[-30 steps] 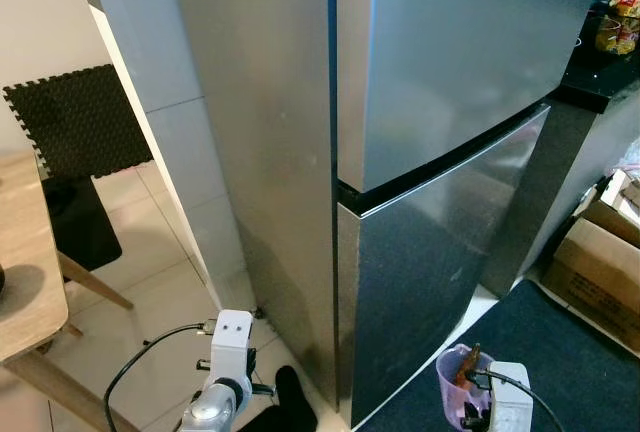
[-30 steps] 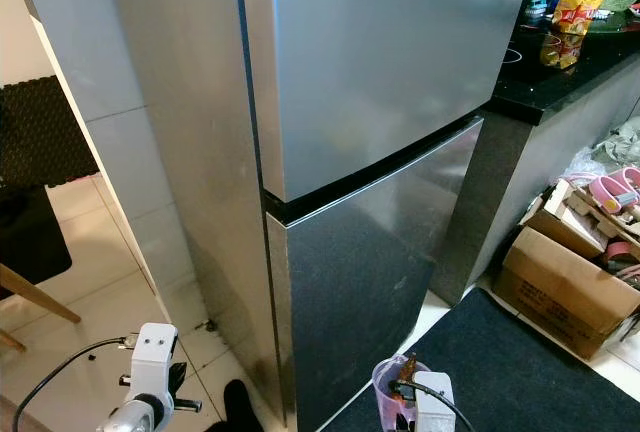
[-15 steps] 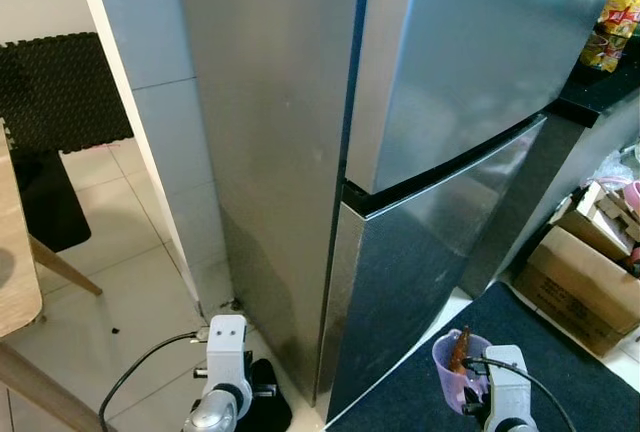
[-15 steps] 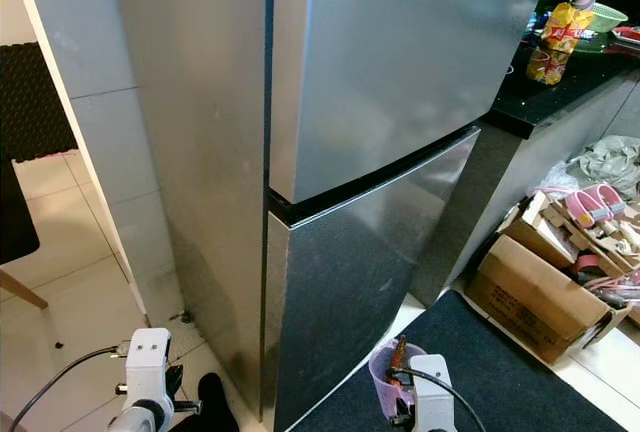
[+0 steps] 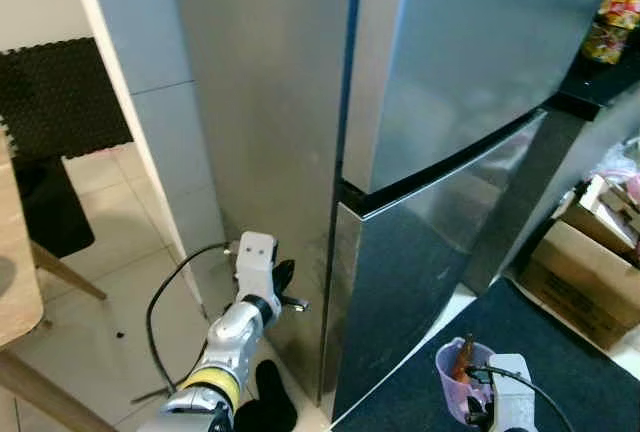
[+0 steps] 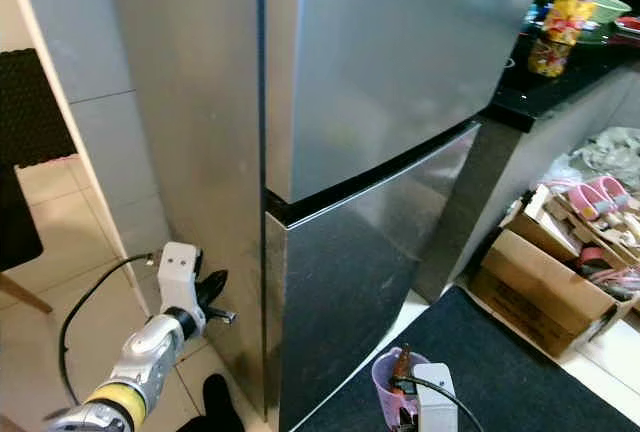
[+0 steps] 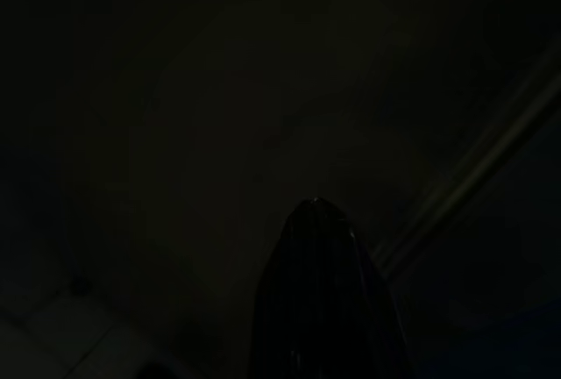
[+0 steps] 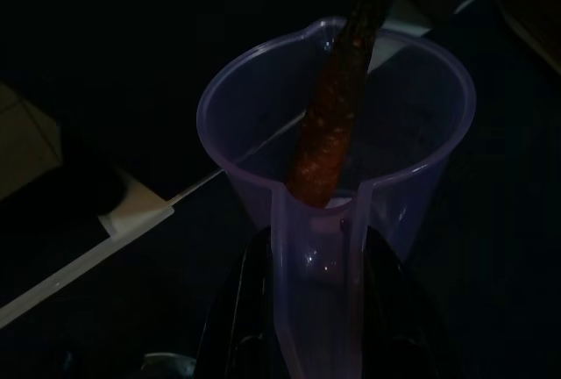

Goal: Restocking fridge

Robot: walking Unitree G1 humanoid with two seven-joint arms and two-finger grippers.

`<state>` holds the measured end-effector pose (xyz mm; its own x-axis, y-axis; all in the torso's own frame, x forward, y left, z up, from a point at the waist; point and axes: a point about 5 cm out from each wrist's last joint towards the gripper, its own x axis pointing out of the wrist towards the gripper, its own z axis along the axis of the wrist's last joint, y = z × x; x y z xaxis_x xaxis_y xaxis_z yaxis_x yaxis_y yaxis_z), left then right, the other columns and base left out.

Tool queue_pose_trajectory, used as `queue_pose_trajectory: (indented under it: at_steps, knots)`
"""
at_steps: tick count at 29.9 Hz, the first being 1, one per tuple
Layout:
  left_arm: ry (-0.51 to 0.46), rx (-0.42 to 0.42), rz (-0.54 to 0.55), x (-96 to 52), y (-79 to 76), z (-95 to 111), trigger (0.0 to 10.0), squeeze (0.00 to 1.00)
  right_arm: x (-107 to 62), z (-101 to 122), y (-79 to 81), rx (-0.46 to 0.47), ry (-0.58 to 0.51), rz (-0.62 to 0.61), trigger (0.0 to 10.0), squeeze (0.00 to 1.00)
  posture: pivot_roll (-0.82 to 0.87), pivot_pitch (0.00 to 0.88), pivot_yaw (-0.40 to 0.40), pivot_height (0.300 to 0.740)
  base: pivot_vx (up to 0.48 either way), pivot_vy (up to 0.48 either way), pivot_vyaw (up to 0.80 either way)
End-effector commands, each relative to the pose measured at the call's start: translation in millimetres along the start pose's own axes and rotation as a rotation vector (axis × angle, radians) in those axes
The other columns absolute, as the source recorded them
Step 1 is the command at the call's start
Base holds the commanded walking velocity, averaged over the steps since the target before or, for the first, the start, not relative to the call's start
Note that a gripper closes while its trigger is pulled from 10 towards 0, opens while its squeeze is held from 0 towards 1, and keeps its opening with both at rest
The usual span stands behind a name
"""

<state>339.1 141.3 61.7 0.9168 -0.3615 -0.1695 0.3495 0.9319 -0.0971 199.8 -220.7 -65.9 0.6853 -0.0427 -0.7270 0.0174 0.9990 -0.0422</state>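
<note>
1. Far left: pale wooden table edge (image 5: 15, 282) and a dark foam mat (image 5: 70, 92) leaning on the wall. Both are cut off by the frame and not involved.
2. Left gripper (image 5: 283, 282) is raised on its silver arm, with the black fingers pointing at the tall brushed-steel two-door fridge (image 5: 450, 82). It sits just beside the fridge's side panel, near the lower door's edge. My read: it's lining up to pull that door, since the other arm is loaded.
3. Left finger state: can't tell. Head views show the fingers edge-on. The left wrist view is nearly black, with one dark finger shape and a faint diagonal line, possibly the door seam.
4. Both fridge doors are closed, so nothing is stocked yet. No handle is visible on this side, and the interior is hidden.
5. Right gripper (image 8: 320, 309) is held low in front of the lower door, above the dark blue floor mat (image 6: 520, 382). It's clamped on the handle strip of a translucent purple plastic measuring cup (image 8: 337, 146). The cup is upright, presumably so the contents stay put.
6. Inside the cup is a long orange-brown item, likely a carrot (image 8: 333, 107). It leans on the rim with its tip sticking out.
7. Far right: an open cardboard box (image 6: 545, 292) of clutter sits on the floor. Above it is a black countertop (image 6: 560, 82) with a yellow snack packet (image 6: 560, 17), partly cut off.
</note>
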Motion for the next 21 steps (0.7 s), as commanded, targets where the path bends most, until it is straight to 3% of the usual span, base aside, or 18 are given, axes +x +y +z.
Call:
queue_pose_trajectory:
  at_steps: [1, 2, 3, 12, 13, 14, 15, 21]
  knots:
    - [0.008, -0.01, -0.024, 3.8, -1.5, 4, 10.0, 0.19, -0.9, 4, -6.5, 0.024, -0.035, -0.028, 10.0, 0.0, -0.09, 0.013, -0.022, 0.74, 0.0, 0.0, 0.0]
    - [0.008, -0.01, -0.024, 3.8, -1.5, 4, 10.0, 0.19, -0.9, 4, -6.5, 0.024, -0.035, -0.028, 10.0, 0.0, -0.09, 0.013, -0.022, 0.74, 0.0, 0.0, 0.0]
    - [-0.016, -0.006, -0.047, 7.8, -0.4, 15, 10.0, 1.0, -1.5, 4, -8.4, 0.03, -0.037, -0.036, 10.0, 0.0, -0.09, 0.017, -0.016, 0.74, 0.0, 0.0, 0.0]
    - [-0.034, -0.01, -0.103, 14.3, -1.4, 29, 10.0, 1.0, -2.8, 2, -10.7, 0.034, -0.039, -0.045, 10.0, 0.0, -0.1, 0.034, -0.017, 0.74, 0.0, 0.0, 0.0]
    - [-0.036, -0.015, -0.124, 15.6, -4.1, 30, 10.0, 0.67, -3.0, 1, -11.3, 0.033, -0.038, -0.045, 10.0, 0.0, -0.1, 0.034, -0.017, 0.74, 0.0, 0.0, 0.0]
    - [-0.037, -0.019, -0.139, 16.5, -5.9, 31, 10.0, 0.67, -3.1, 1, -11.7, 0.032, -0.038, -0.046, 10.0, 0.0, -0.1, 0.034, -0.017, 0.74, 0.0, 0.0, 0.0]
    - [-0.038, -0.02, -0.156, 17.5, -7.9, 32, 10.0, 0.0, -3.3, 1, -12.3, 0.031, -0.037, -0.046, 10.0, 0.0, -0.11, 0.036, -0.018, 0.74, 0.0, 0.0, 0.0]
    - [-0.04, -0.024, -0.236, 20.6, -15.5, 37, 10.0, 0.0, -4.5, -1, -15.0, 0.029, -0.037, -0.052, 10.0, 0.0, -0.11, 0.048, -0.01, 0.74, 0.0, 0.0, 0.0]
